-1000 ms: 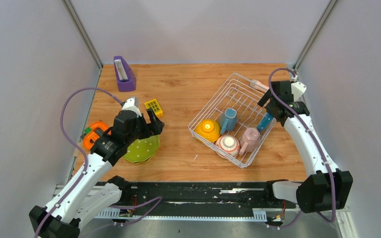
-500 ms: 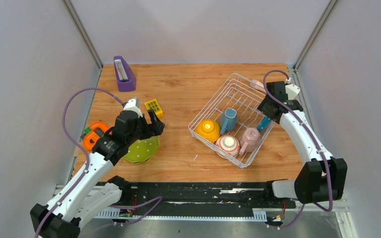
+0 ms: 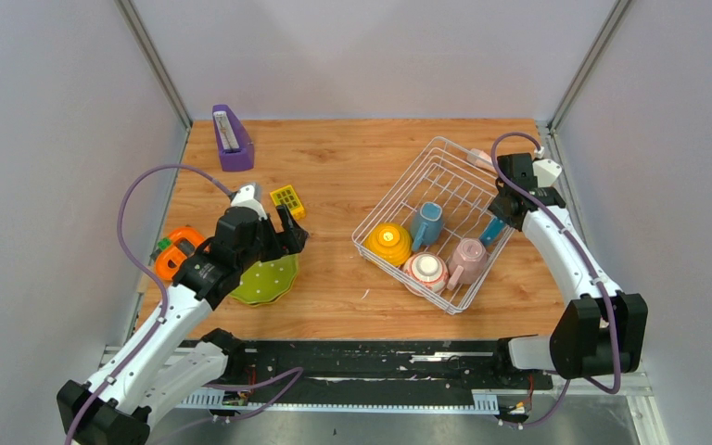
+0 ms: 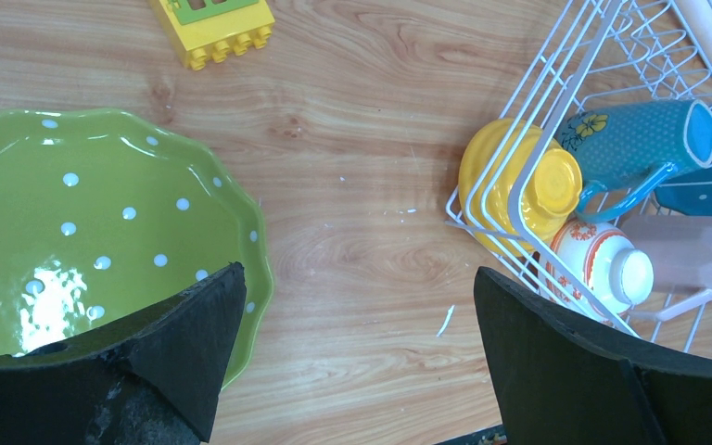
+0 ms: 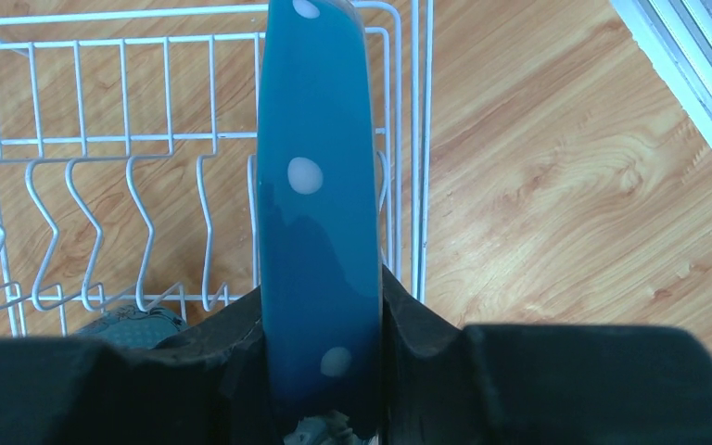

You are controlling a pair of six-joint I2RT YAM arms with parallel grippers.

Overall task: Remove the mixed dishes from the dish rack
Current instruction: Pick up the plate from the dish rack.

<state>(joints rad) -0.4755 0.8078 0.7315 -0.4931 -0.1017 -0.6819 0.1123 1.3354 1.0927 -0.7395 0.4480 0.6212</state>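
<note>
The white wire dish rack (image 3: 400, 189) lies right of centre, holding a yellow-orange bowl (image 3: 388, 243), a blue mug (image 3: 426, 224), a pink mug (image 3: 468, 260) and a red-rimmed cup (image 3: 425, 270). At its right side a blue white-dotted plate (image 5: 315, 185) stands on edge, and my right gripper (image 5: 320, 315) is shut on its rim, one finger against each face. The green dotted plate (image 4: 83, 241) lies flat on the table at the left. Just above its right edge my left gripper (image 4: 357, 324) hangs open, with only bare wood between the fingers.
A purple wedge-shaped holder (image 3: 232, 137) stands at the back left. Behind the green plate is a small yellow grid block (image 3: 288, 199), and left of that plate an orange round gadget (image 3: 176, 252). Grey walls close in both sides and the back.
My right gripper has come down over the upright blue plate and its jaws have closed onto the rim. The left arm has hardly moved and stays open.
</note>
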